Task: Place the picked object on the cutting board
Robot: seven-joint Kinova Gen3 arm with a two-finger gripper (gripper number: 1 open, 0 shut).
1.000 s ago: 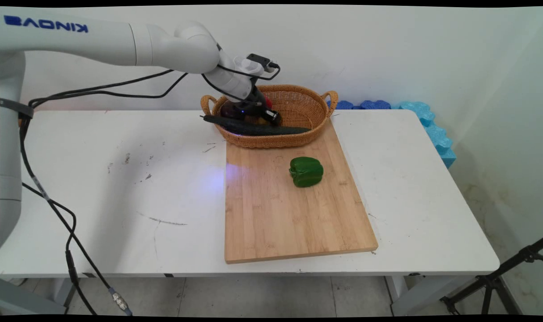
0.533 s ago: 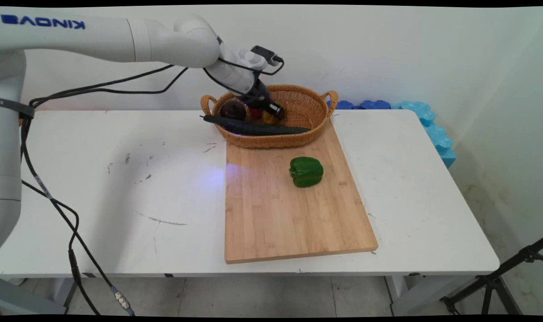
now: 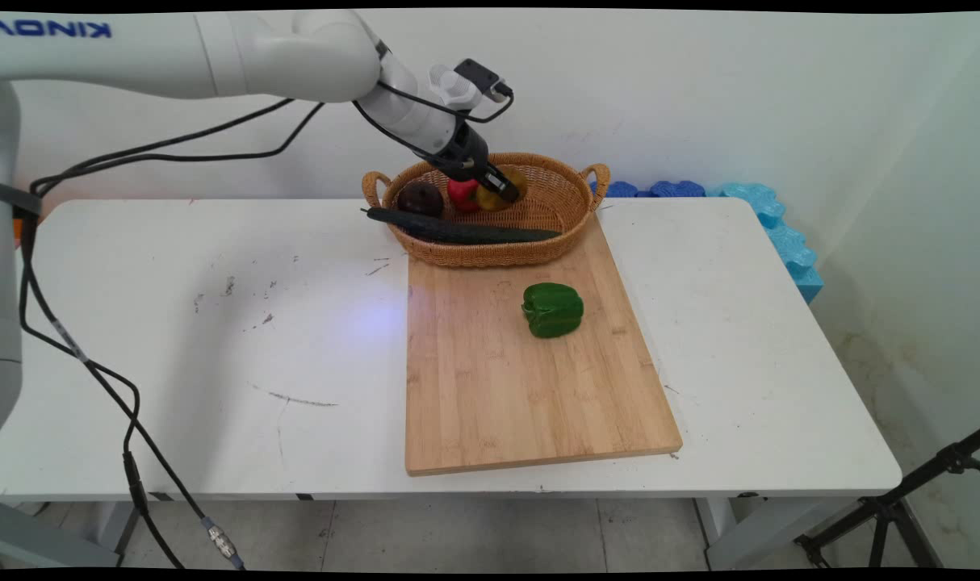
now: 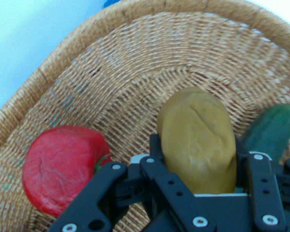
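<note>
Holding: yellow-brown potato (image 4: 198,140), clamped in my pincer (image 3: 502,189), raised over the wicker basket (image 3: 554,202). Beside my pincer: red pepper (image 4: 63,166), cucumber (image 3: 466,232). Below, on cutting board (image 3: 522,395): green pepper (image 3: 552,309).

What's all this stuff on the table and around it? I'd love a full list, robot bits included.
Wicker basket: one, tan, at the table's far side, its near edge on the cutting board.
Potato: one, yellow-brown, held over the basket.
Red pepper: one, in the basket.
Dark round fruit: one, purplish, at the basket's left end.
Cucumber: one, dark green, lying across the basket's near rim.
Green bell pepper: one, on the board.
Cutting board: one, light wood, mid-table.
Table: one, white.
Foam pieces: blue, behind the table's right end.
Tripod: black, lower right.
Gripper: one, black, jaws shut on the potato.
</note>
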